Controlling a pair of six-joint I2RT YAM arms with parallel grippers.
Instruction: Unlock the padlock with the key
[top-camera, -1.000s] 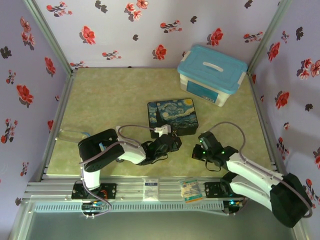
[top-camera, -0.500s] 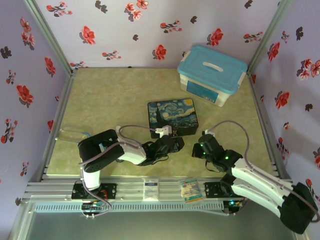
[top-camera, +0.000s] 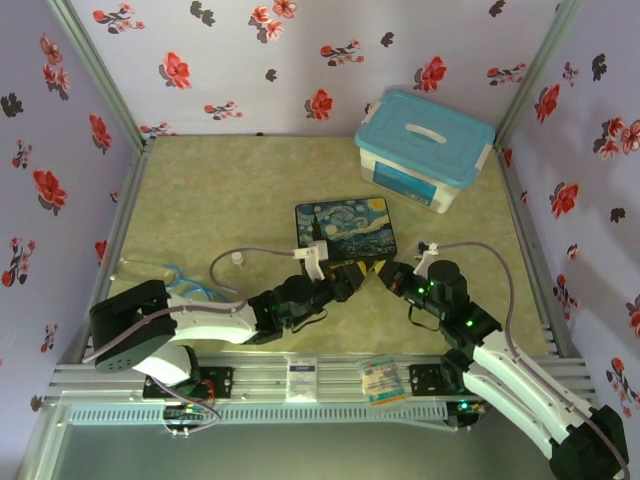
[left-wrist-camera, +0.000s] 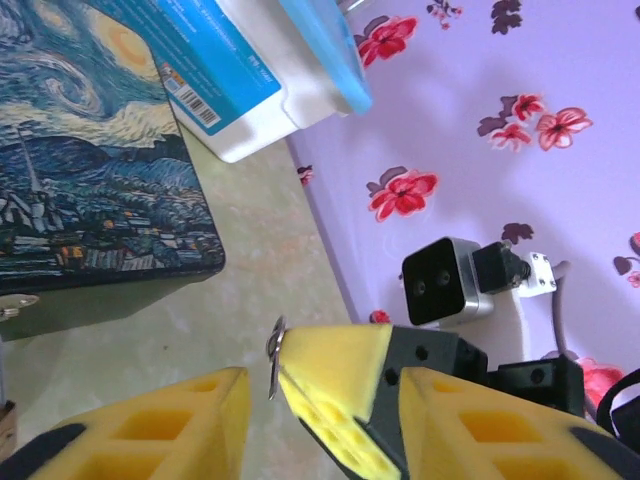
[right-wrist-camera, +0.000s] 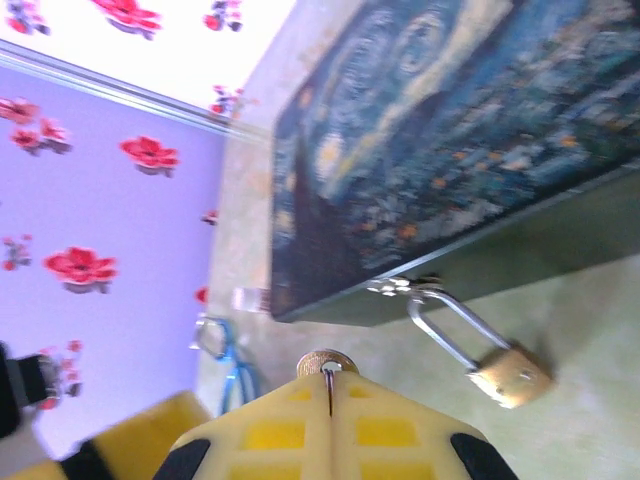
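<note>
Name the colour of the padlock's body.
Brass-gold; the padlock shows best in the right wrist view.

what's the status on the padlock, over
Left gripper open. Right gripper shut on the key, close alongside. Padlock hangs on the painted box hasp, key not yet in. Path between them clear.

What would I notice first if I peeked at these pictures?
The swirly Starry Night painted box in the middle of the green table grabs the eye first, with a blue-lidded plastic tub behind it to the right. A tiny brass padlock is hooked to the box's front. Just before it, the yellow-tipped right gripper pinches a small key.
</note>
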